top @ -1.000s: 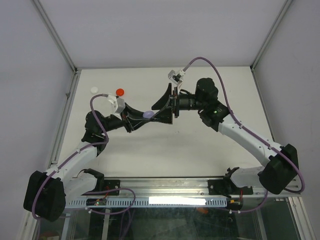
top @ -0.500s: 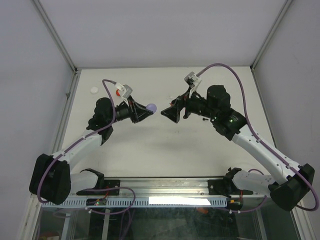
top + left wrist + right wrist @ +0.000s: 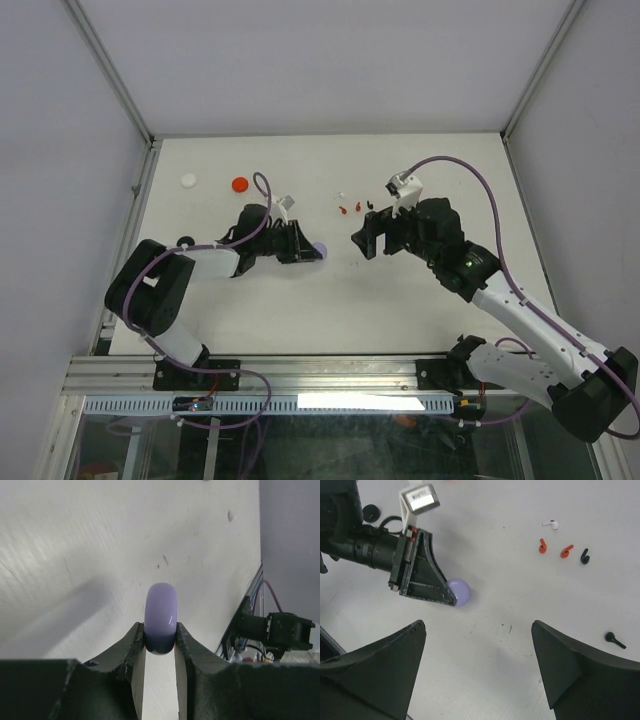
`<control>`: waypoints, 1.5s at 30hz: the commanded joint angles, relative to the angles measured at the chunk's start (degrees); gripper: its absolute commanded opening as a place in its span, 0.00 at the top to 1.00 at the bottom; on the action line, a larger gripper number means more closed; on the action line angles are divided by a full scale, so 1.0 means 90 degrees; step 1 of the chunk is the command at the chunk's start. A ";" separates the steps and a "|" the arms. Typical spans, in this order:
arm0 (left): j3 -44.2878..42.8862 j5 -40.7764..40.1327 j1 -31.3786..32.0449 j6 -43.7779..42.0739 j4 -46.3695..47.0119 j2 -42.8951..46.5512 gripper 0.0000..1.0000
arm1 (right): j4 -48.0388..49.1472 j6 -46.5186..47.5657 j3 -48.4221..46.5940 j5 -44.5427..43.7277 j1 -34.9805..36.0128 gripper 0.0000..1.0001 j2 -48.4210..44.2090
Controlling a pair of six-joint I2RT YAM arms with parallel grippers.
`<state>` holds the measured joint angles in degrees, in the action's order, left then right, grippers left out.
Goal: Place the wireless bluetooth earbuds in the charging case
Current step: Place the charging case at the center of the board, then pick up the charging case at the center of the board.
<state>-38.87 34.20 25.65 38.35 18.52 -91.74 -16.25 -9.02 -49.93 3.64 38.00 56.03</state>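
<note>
Pinching the lavender charging case (image 3: 161,610) edge-on between its tips, left gripper (image 3: 160,632) risks squirting that rounded rim free; right gripper (image 3: 477,630) gapes.

Finish notes. The case (image 3: 161,611) is smooth lavender plastic with a satin sheen and a soft highlight along its curve. On my left gripper (image 3: 160,636), the fingers (image 3: 131,655) are matt black plastic, faintly grainy. My right gripper (image 3: 479,626) is the same matt black. The table (image 3: 75,550) is white, matt and finely streaked, with a few dark specks. The earbuds (image 3: 543,545) are glossy plastic. The cable (image 3: 470,180) has a smooth purple sheath.
</note>
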 commanded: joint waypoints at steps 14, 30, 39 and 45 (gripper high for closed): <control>-0.0060 -0.0602 0.1159 0.0768 -0.0124 -0.1082 0.71 | 0.0112 0.0211 0.0140 -0.0434 -0.0015 0.10 -0.0366; 0.0034 -0.2618 0.1152 0.0436 -0.2034 0.0287 0.29 | 0.0077 0.0230 0.0131 -0.0448 -0.0013 0.10 -0.0356; -0.0154 -0.4638 0.1008 0.0054 -0.3695 0.1516 0.13 | 0.0058 0.0245 0.0126 -0.0439 -0.0020 0.10 -0.0374; -0.0368 -0.5226 0.0253 -0.0477 -0.4427 0.2134 0.01 | 0.0051 0.0259 0.0137 -0.0453 -0.0018 0.10 -0.0433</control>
<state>-39.13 -6.20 32.49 38.57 -15.68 -76.60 -17.54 -7.51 -48.80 0.38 37.95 53.78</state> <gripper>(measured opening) 0.990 0.904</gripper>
